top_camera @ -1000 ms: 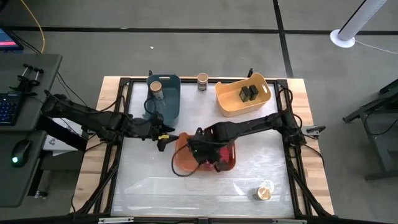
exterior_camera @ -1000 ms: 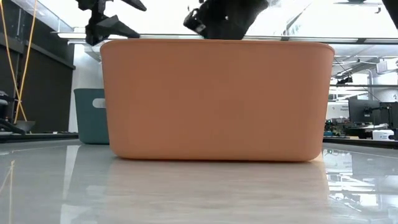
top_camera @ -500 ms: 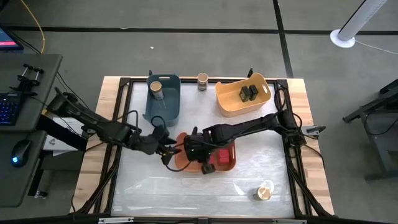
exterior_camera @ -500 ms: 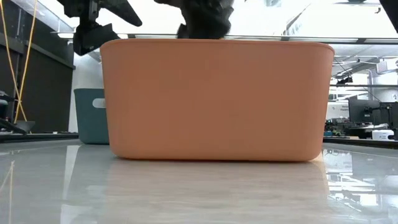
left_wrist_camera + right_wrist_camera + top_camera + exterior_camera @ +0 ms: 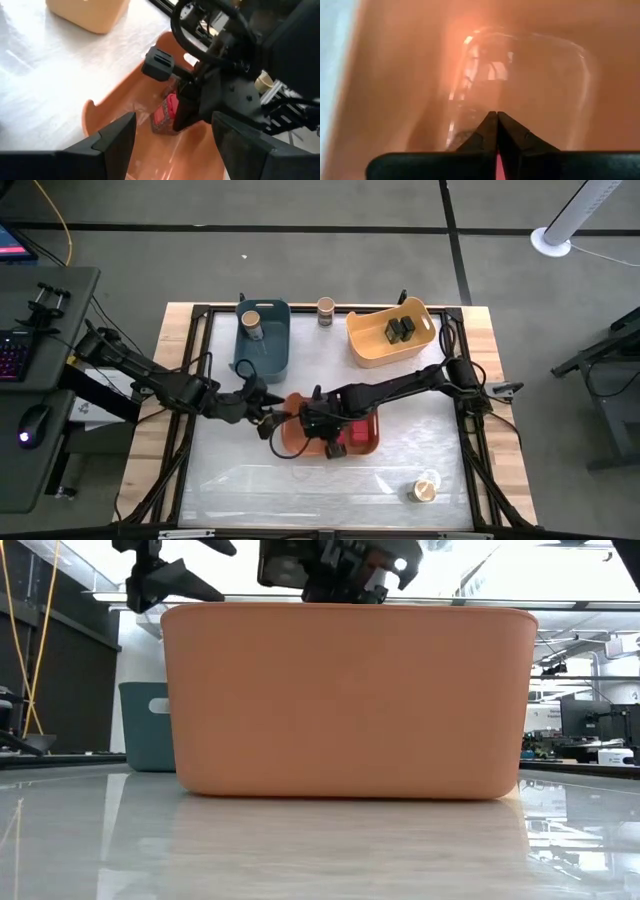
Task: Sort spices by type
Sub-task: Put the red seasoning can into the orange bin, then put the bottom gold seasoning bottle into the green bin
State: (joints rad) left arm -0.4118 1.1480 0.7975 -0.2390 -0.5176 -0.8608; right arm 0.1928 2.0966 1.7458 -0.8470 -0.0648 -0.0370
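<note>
The right gripper [image 5: 497, 131] has its fingers drawn nearly together, with only a thin sliver of red showing between them; whether that sliver is a tin in its grasp cannot be told. It points down into the orange bin [image 5: 296, 442], near the bin's middle. A red square tin [image 5: 165, 112] stands on the bin's floor just beside the right arm's dark wrist, and more red [image 5: 360, 430] shows at the bin's right end from above. The left gripper [image 5: 172, 145] has its fingers spread wide and empty, hovering over the bin's left rim and facing the right arm.

On the surface [image 5: 400, 460], a round jar with a tan lid [image 5: 251, 323] stands in the blue bin [image 5: 272, 350], another jar [image 5: 325, 309] stands between the blue and yellow bins, and a third [image 5: 425, 490] lies near the front right. Two dark blocky containers [image 5: 400, 330] sit in the yellow bin [image 5: 365, 345].
</note>
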